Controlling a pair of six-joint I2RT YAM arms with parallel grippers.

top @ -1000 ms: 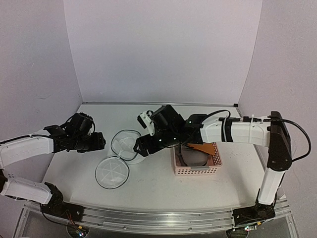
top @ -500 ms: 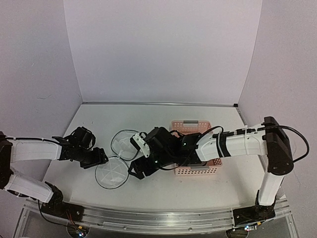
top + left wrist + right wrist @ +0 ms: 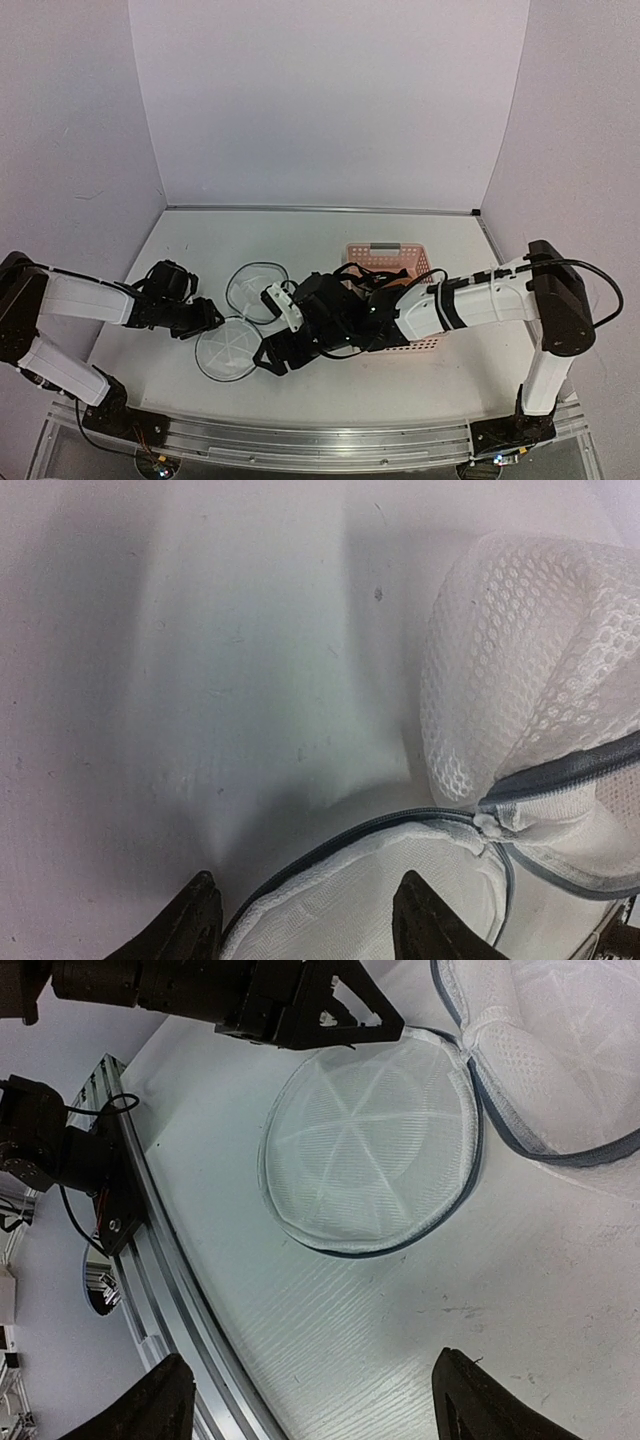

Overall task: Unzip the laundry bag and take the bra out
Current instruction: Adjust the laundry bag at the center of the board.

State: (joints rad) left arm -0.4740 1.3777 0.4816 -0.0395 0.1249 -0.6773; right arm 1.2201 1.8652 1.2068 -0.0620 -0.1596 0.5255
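At the lid rim of the laundry bag (image 3: 370, 1150), your left hand (image 3: 303, 905) stands parted and empty, likely placed to pin it; your right hand (image 3: 312, 1400) gapes, also empty.

A robotics lab test cell: plain pale lilac panel walls (image 3: 330, 100) box in a white tabletop (image 3: 330, 228) beyond the right gripper (image 3: 272, 358). In front of it, a ribbed aluminium rail (image 3: 300, 440) carries the arms' bolted black bases (image 3: 510, 432).
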